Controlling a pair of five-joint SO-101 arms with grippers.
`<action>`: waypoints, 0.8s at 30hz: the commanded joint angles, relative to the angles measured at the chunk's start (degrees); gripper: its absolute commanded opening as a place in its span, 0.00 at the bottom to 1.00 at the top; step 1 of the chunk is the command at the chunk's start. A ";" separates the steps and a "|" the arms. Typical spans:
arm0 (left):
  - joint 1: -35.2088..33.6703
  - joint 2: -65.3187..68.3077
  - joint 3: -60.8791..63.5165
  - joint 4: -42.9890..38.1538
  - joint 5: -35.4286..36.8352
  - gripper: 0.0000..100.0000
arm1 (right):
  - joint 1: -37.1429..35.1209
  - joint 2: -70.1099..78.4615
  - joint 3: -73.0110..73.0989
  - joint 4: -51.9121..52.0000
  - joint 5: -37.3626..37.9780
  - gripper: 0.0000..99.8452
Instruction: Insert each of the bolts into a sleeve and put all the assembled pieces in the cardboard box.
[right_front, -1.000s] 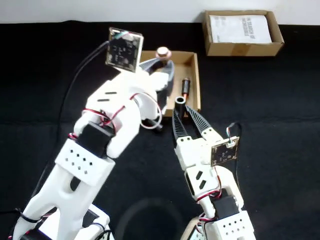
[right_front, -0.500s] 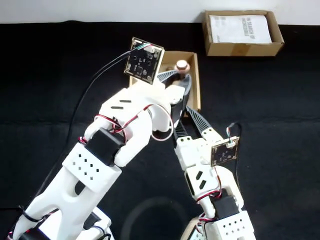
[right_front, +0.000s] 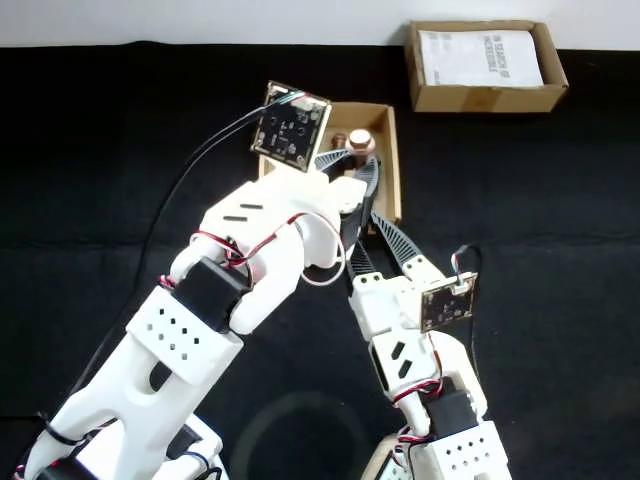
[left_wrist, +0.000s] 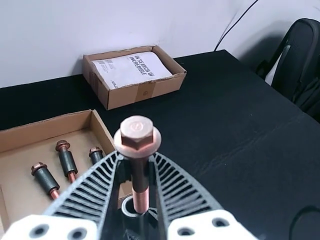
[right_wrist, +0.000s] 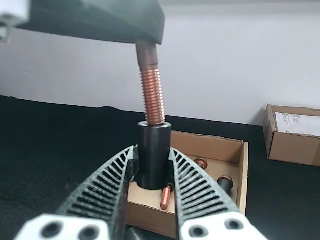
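My left gripper (left_wrist: 137, 175) is shut on a copper bolt (left_wrist: 136, 136), held upright with its hex head up. In the high view the bolt (right_front: 359, 141) and left gripper (right_front: 350, 165) hang over the right part of the cardboard box (right_front: 393, 160). Right below, my right gripper (right_wrist: 152, 172) is shut on a black sleeve (right_wrist: 152, 155) standing upright. The bolt's threaded tip (right_wrist: 152, 95) is right at the sleeve's mouth. In the high view the left arm hides the sleeve and part of the right gripper (right_front: 366, 222). Three assembled pieces (left_wrist: 66, 161) lie in the box (left_wrist: 40, 137).
A second cardboard box (right_front: 485, 65) with a printed sheet inside stands at the back right. The table is covered with black cloth (right_front: 520, 200), open on both sides of the arms. A dark bag (left_wrist: 300, 60) stands beyond the table's far right edge.
My left arm has moved slightly right with the bolt and lowered it to the sleeve's mouth. The right arm has held still with the sleeve.
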 joint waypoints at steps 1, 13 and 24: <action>0.22 -1.98 0.66 0.18 -0.35 0.01 | -0.04 -0.84 7.43 -1.36 0.26 0.01; 0.22 -1.80 1.80 -0.09 -0.44 0.01 | -0.13 -0.84 7.25 -1.45 0.26 0.01; 0.31 -1.89 4.97 4.84 -1.67 0.16 | -0.13 -0.84 7.60 -1.45 0.26 0.01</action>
